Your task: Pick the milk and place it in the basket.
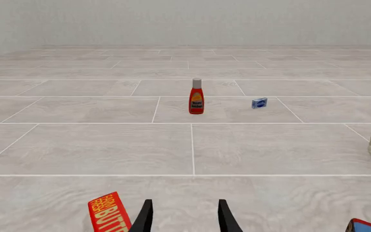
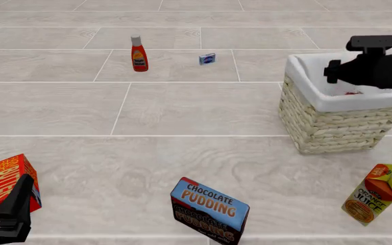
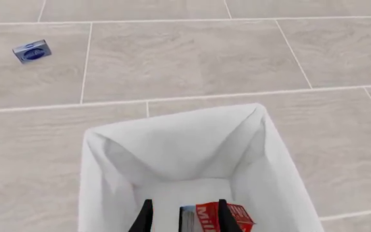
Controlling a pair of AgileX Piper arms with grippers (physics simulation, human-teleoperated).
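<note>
Pudding box (image 2: 210, 210) lies at the table's near edge, butter (image 2: 16, 179) by the near-left corner, juice (image 2: 375, 194) near-right. Milk (image 3: 214, 218) sits low inside the basket (image 2: 332, 127), well below the open right gripper (image 3: 184, 216) fingers, already released. Step judged: placing, nearly done; next calls for lifting straight up past the liner. Right arm reaches down over the basket. Left gripper (image 1: 184, 217) hangs low by the butter, fingers apart, empty.
</note>
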